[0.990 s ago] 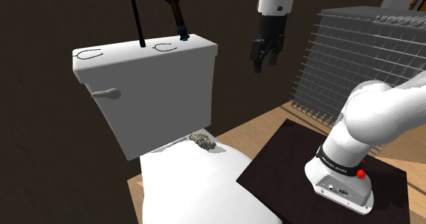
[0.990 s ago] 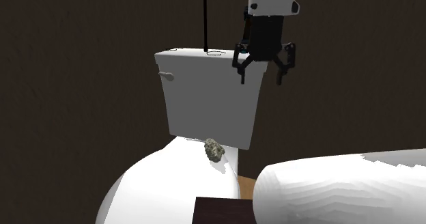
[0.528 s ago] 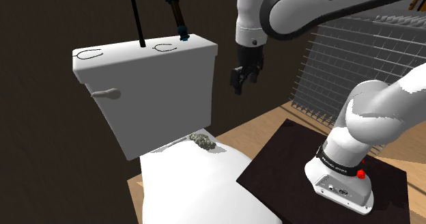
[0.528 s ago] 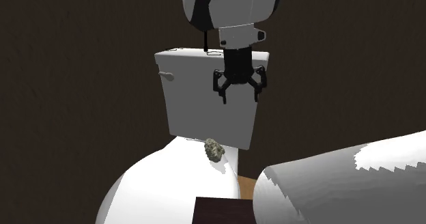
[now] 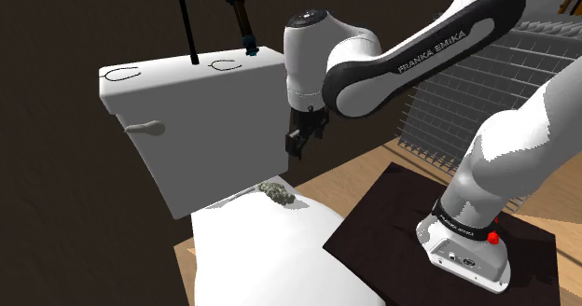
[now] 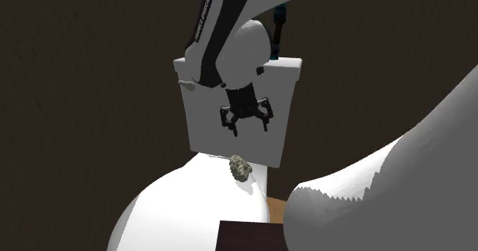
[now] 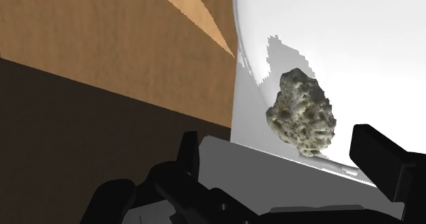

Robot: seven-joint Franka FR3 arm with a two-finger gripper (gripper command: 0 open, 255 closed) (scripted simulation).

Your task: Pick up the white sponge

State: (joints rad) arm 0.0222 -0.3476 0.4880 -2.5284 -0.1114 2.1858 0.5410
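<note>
Hovering over the toilet now, the jaws hang above the sponge (image 5: 276,193), spread wide and holding nothing. That sponge is a mottled grey-beige, pitted lump rather than a clean white one. It sits on the white toilet lid (image 5: 261,253) close to the foot of the tank (image 5: 205,136), towards the lid's edge on the shoulder view's right. In the wrist view the sponge (image 7: 302,112) lies ahead between the two black tips, and neither tip touches it.

I'd call this the approach, with the grasp not yet begun. From the second exterior view the jaws stand clearly above the sponge (image 6: 240,167), in front of the tank (image 6: 207,127). The next move looks like a straight drop until the tips flank the lump, then a squeeze. The drop needs care, because the tank face is just behind it and the lid curves away beneath it.

Some things I can't make out. It's hard to tell whether the sponge touches the tank or sits a little clear of it. Its underside is hidden. The near end of the lid is cut off at the bottom of the shoulder view. A big white link of the arm (image 6: 383,203) blocks the second exterior view's lower right.
</note>
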